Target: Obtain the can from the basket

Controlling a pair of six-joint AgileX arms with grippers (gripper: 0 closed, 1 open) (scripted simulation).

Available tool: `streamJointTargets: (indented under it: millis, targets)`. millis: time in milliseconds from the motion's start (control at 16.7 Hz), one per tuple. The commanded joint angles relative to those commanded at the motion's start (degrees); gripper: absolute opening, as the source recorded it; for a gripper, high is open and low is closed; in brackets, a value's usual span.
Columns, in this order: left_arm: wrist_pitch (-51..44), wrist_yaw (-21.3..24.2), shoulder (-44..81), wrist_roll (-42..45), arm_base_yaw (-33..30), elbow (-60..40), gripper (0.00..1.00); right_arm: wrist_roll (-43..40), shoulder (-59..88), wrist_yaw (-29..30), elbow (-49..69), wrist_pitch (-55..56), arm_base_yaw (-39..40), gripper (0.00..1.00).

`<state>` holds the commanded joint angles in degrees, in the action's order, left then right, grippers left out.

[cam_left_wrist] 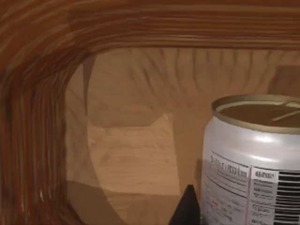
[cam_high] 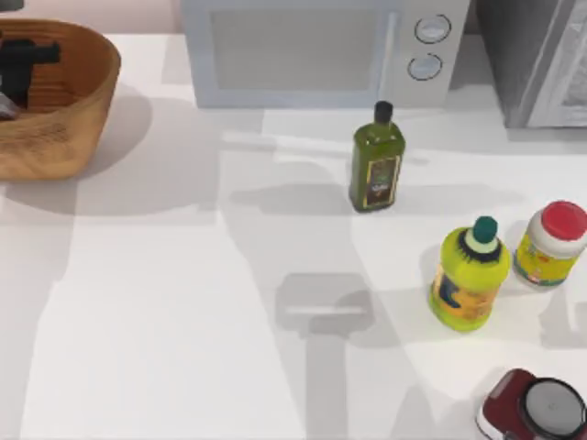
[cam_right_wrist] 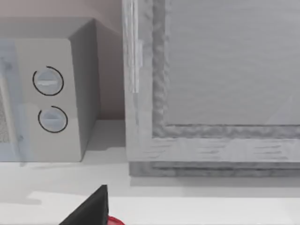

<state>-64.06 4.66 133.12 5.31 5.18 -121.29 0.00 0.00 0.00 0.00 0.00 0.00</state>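
— Basket (cam_high: pixel 64 110) first, at the far left?

— Yes. Woven orange-brown wicker, sitting at the table's (cam_high: pixel 183 321) back left corner in the top view. The left gripper (cam_high: pixel 23 64) reaches down inside it, a dark shape over the basket's floor.

— And the can?

— It stands upright inside the basket. The left wrist view has the can (cam_left_wrist: pixel 253 159) close by, white-sided with printed text, a barcode and a pale tan top, the ribbed basket wall curving round it. One dark fingertip (cam_left_wrist: pixel 187 208) pokes up just beside the can's side.

— Is the pincer clenched on it?

— Cannot tell. One finger shows near the can, and whether the pair has closed on it is not visible.

— Moving right?

— A white microwave (cam_high: pixel 321 50) along the back edge, with two round dials. In front of it a green bottle (cam_high: pixel 376 163) with a black cap. Farther right a yellow-green bottle (cam_high: pixel 470 275) with a dark green cap, and just beside it a yellow jar (cam_high: pixel 550 243) with a red cap. At the front right corner, a dark red container (cam_high: pixel 537 408) with a grey round lid.

— The right arm?

— The right wrist view looks at the microwave's dials (cam_right_wrist: pixel 49 101) and a grey cabinet (cam_right_wrist: pixel 211 93) beside it. One dark finger (cam_right_wrist: pixel 89 208) of the right gripper shows there; open or closed cannot be told.
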Motion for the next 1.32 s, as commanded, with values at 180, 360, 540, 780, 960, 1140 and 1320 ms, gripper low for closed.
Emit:
streamJointTargets:
  millis: [180,360,540,780,960,1140,1320]
  targets:
    - [6.7,-0.5,-14.0,-0.6,-0.5,13.0,0.00,0.0,0.0,0.0,0.0,0.0,0.0,1.00]
    - [15.2,-1.1,-32.8,-1.4,-1.1,29.9,0.00,0.0,0.0,0.0,0.0,0.0,0.0,1.00]
    - [24.8,-1.8,-54.6,-2.1,-1.9,48.8,0.00,0.0,0.0,0.0,0.0,0.0,0.0,1.00]
    - [38.0,-2.8,-84.7,-3.2,-3.0,75.1,0.00,0.0,0.0,0.0,0.0,0.0,0.0,1.00]
    - [47.4,-3.5,-104.4,-4.0,-3.8,93.2,0.00,0.0,0.0,0.0,0.0,0.0,0.0,1.00]
    - [55.4,-4.0,-119.3,-4.6,-4.4,107.7,0.00,0.0,0.0,0.0,0.0,0.0,0.0,1.00]
    - [61.2,-4.5,-128.9,-5.1,-4.9,117.2,0.00,0.0,0.0,0.0,0.0,0.0,0.0,1.00]
